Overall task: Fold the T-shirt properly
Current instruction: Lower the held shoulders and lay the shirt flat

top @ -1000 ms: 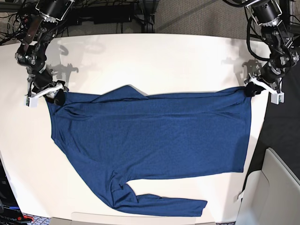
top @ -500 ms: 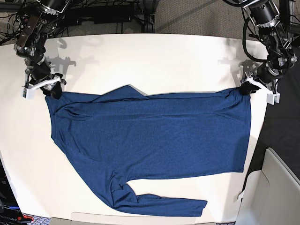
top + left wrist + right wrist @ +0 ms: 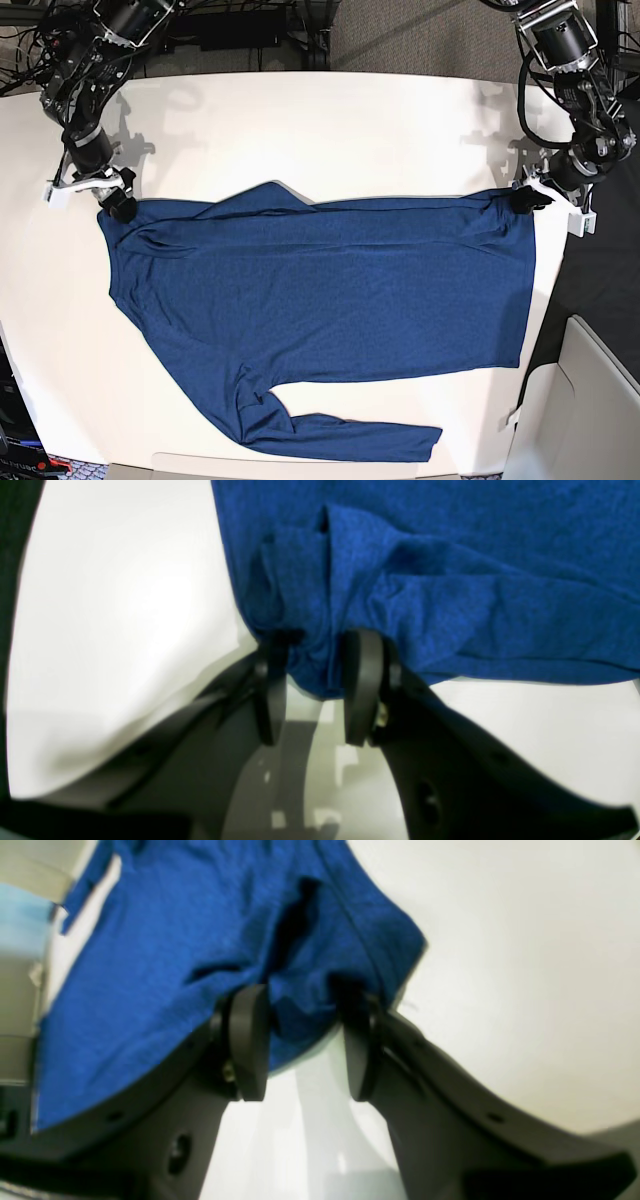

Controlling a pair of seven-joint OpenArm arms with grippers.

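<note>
The T-shirt [image 3: 320, 300] is spread across the white bench [image 3: 330, 130], its upper corners between the part-open fingers of the left end effector [image 3: 525, 198] at right and the right end effector [image 3: 115, 203] at left.

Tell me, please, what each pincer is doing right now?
Left pincer: part open around a bunched corner of the shirt.
Right pincer: part open at the shirt's other far corner.
</note>
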